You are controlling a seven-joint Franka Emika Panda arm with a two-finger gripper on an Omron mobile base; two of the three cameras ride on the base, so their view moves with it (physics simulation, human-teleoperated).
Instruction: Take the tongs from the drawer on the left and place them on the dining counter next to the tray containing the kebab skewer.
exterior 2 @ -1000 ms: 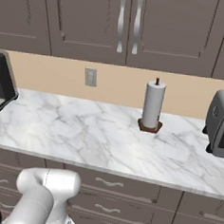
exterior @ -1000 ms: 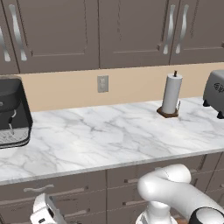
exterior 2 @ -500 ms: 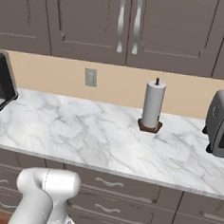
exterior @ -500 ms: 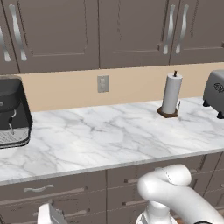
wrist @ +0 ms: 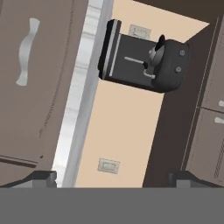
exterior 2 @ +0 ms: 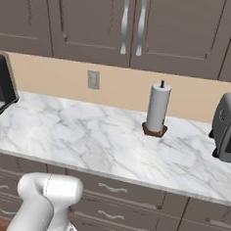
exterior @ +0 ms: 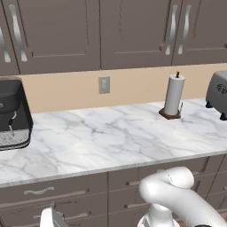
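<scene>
We see the drawer (exterior: 53,191) at lower left of the left base view, shut, its wavy handle just under the marble desk (exterior: 106,142). On that desk stand a black coffee machine (exterior: 13,113) at far left, a paper towel roll (exterior: 174,95) right of centre and a toaster (exterior: 218,91) at the right edge. In the hand view, the tool (wrist: 113,178) has its tips wide apart, gripping nothing, rolled sideways facing the coffee machine. The white arm (exterior: 177,199) bends low at lower right.

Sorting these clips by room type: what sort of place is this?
A home kitchen, rendered: a marble worktop under grey-brown wall cabinets, with a paper towel holder, a toaster and a coffee machine.
</scene>
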